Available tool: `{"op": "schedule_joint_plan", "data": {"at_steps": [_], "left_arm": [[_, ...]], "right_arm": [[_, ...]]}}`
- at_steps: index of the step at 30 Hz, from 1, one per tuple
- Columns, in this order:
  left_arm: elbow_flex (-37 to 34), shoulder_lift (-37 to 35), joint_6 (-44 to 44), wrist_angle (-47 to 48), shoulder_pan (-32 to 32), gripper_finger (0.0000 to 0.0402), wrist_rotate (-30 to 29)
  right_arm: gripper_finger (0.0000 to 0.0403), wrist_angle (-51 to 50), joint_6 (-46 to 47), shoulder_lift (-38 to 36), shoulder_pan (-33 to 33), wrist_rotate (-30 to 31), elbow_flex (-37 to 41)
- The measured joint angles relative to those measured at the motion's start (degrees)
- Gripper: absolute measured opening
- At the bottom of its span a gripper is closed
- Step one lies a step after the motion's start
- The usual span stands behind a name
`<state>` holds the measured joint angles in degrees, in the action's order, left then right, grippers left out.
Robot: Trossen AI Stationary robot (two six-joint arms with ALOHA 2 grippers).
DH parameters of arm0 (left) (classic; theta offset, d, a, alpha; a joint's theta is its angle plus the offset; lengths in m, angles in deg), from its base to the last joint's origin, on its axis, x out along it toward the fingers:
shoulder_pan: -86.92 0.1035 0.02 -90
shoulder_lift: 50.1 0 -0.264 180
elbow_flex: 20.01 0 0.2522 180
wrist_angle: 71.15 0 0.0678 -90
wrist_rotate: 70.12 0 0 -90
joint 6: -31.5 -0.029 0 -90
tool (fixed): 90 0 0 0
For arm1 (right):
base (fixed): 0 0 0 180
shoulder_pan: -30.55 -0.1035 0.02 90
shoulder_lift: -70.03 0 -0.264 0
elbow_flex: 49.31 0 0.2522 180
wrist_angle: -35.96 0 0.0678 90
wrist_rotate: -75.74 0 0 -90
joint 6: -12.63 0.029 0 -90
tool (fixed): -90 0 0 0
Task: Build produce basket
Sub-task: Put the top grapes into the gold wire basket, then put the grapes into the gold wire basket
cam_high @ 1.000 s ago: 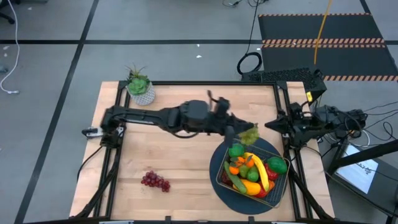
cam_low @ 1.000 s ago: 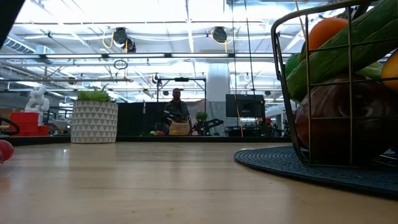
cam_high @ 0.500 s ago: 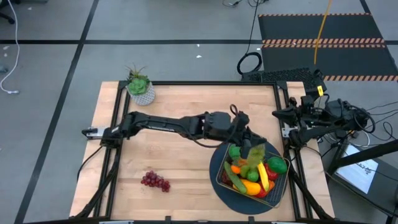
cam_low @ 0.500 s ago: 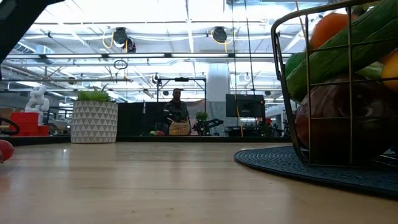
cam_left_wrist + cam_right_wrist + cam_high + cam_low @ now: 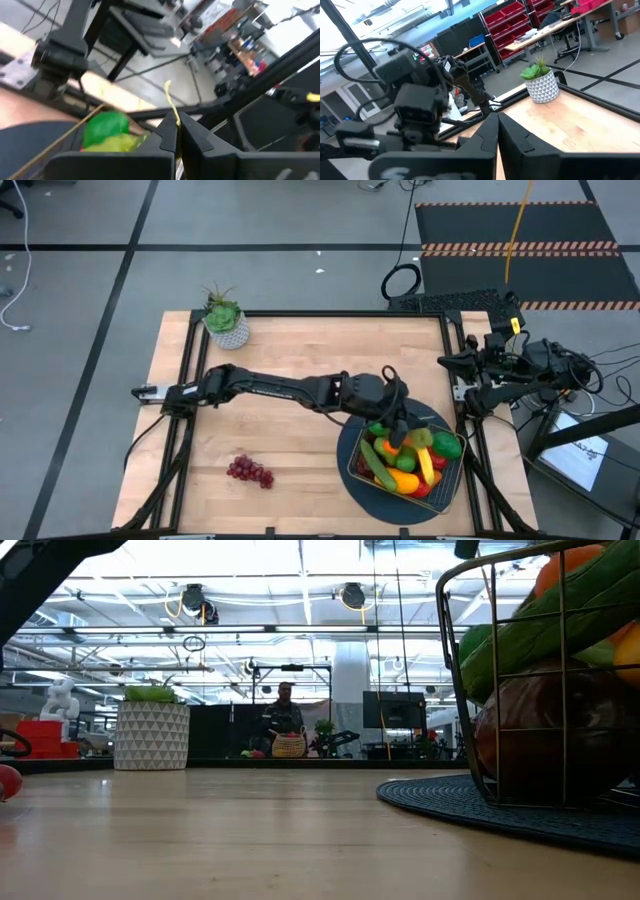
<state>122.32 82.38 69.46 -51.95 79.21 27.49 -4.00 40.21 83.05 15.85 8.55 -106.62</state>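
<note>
The dark wire basket (image 5: 452, 472) stands on a round dark blue mat (image 5: 347, 452) at the table's near right. It holds a banana, oranges, a cucumber, red and green fruit. It also shows in the low view (image 5: 500, 690). My left gripper (image 5: 398, 418) is over the basket's far left corner, shut on the thin stem of the green grapes (image 5: 169, 97). The bunch itself shows beside the fingertips. A bunch of purple grapes (image 5: 250, 471) lies on the table at the near left. My right gripper (image 5: 445, 363) is shut and empty at the table's right edge. My left gripper pinches a thin yellow-green stem (image 5: 171, 111) between its two shut fingers; the stem's free end sticks out past the fingertips. The fingers slant down toward the basket from the table's left. The gripper hides part of the bunch and how it sits in the basket.
A green potted plant in a white pot (image 5: 226, 322) stands at the table's far left corner and shows in the low view (image 5: 151, 735). Bare wood lies between the plant, the purple grapes and the mat. A person (image 5: 284, 720) is far off in the room.
My left gripper has carried the green grapes from the table's middle toward the right and near edges and down, to the basket's far left corner. It has stayed shut. My right arm has drawn back a little toward the right edge.
</note>
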Motion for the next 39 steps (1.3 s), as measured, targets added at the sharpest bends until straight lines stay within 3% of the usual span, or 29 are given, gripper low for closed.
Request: {"op": "schedule_joint_plan", "data": {"at_steps": [11,19,25,32,39], "left_arm": [[0.0,0.0,-0.3,3.8,-0.2,0.0091,2.8],[0.0,-3.1,6.6,9.1,2.2,0.0137,6.8],[0.0,-9.0,4.5,27.1,2.5,0.0110,5.0],[-0.3,-11.8,5.5,56.9,-1.2,0.0091,0.3],[-2.8,-12.6,8.6,71.1,-7.6,0.0090,-0.1]], "right_arm": [[0.0000,0.0,0.2,0.0,0.0,-0.3,0.0],[0.0000,-0.8,3.4,0.0,0.0,-4.3,0.0],[0.0000,-4.5,8.6,0.0,0.0,-8.0,0.0],[0.0000,-6.4,9.7,0.0,0.0,-8.1,0.0],[0.0000,-7.4,9.8,0.0,0.0,-8.1,0.0]]}}
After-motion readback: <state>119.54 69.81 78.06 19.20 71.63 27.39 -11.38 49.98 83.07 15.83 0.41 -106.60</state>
